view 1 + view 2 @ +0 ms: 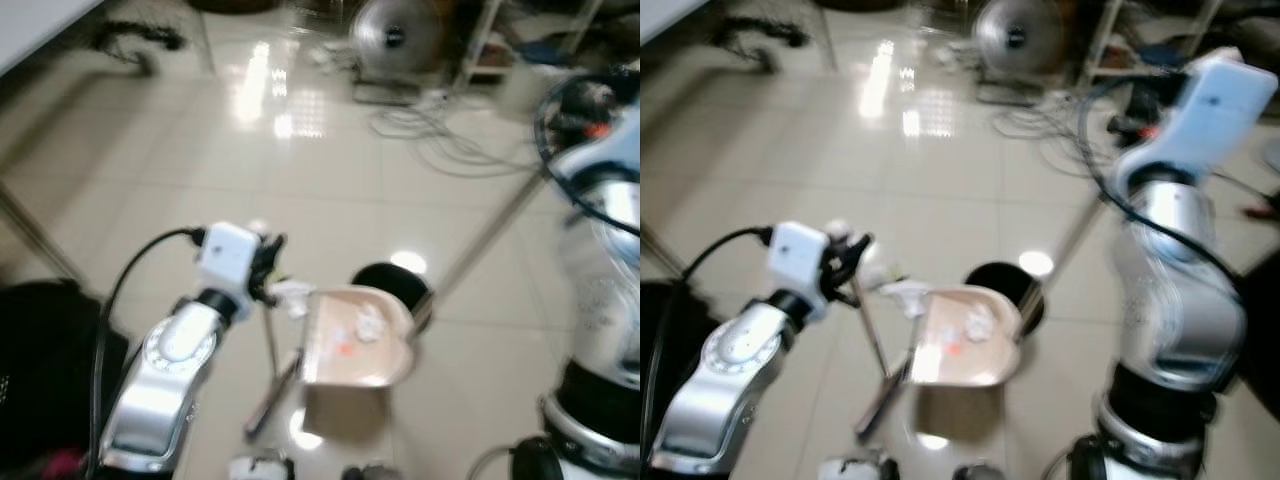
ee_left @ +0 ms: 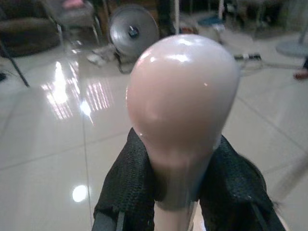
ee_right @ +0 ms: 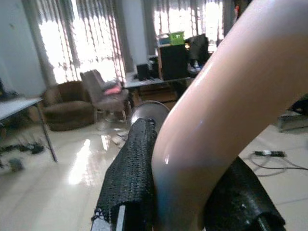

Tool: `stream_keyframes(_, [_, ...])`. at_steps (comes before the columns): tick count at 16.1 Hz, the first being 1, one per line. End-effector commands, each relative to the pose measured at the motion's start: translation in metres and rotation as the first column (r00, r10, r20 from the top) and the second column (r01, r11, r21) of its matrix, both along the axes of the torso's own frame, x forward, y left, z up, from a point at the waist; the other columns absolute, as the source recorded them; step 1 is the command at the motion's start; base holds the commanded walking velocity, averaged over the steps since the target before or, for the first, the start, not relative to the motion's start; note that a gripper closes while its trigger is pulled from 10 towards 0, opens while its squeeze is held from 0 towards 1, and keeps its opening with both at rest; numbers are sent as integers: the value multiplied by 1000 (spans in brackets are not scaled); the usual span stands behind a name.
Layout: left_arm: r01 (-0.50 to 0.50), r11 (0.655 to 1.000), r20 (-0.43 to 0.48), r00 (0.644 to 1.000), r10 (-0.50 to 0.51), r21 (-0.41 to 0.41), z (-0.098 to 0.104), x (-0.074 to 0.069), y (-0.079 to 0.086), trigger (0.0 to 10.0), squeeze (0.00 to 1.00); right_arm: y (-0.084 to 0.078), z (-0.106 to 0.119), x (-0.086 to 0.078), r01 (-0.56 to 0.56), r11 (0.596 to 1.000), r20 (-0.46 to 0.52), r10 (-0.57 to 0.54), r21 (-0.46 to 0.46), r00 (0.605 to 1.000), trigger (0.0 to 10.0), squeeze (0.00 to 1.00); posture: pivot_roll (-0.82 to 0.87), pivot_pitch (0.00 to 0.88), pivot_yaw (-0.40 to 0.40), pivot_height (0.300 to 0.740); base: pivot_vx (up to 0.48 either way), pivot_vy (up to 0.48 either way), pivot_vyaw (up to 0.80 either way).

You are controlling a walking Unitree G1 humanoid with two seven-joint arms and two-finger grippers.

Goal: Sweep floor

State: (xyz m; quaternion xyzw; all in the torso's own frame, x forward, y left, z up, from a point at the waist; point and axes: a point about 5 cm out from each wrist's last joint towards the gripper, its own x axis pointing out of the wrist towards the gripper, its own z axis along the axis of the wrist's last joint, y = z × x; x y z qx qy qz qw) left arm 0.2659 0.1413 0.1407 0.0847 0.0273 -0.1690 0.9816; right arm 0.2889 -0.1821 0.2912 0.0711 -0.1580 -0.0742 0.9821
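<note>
dustpan [image 1: 355,340] held above tiled floor [image 1: 300,170], white scraps inside, between the arms | left pincer [image 2: 178,192] pinching pink broom handle [image 2: 183,110] | right pincer [image 3: 187,192] pinching pink dustpan handle [image 3: 226,106] | fan [image 1: 395,35] far behind

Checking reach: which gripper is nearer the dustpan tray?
Left. The left gripper holds a pink handle just beside the dustpan tray. The right gripper, seen in the right wrist view, grips another pink handle; its arm is raised well off to the tray's right.
</note>
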Motion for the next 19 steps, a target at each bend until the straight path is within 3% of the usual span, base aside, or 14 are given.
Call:
stream_keyframes(1, [1,1000,55,998,-2,17,10,1,-1,10000,0,-6,14,-6,16,1000,61,-17,9,998,10000,0,71,117,-7,740,285,0,0])
stream_keyframes(19, [8,999,60,998,-10,42,7,3,1,10000,0,-25,15,-11,75,995,89,-80,61,993,10000,0,77,93,1,740,292,0,0])
